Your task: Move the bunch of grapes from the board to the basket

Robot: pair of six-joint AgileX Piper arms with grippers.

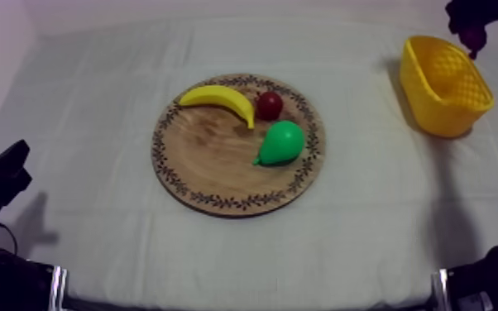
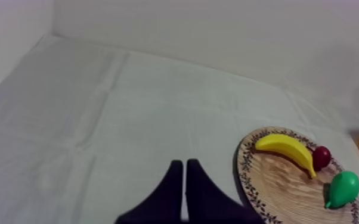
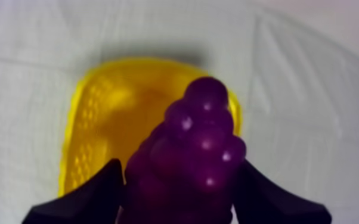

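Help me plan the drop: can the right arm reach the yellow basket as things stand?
Probably yes: the right gripper, shut on the bunch of grapes, hangs over the yellow basket, nothing between.

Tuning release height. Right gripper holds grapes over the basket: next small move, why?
Probably lower the right gripper straight down a little before opening. It is shut on the bunch of grapes, which sits over the opening of the yellow basket in the right wrist view, but seems high above the rim in the top view; released here, it might bounce out.
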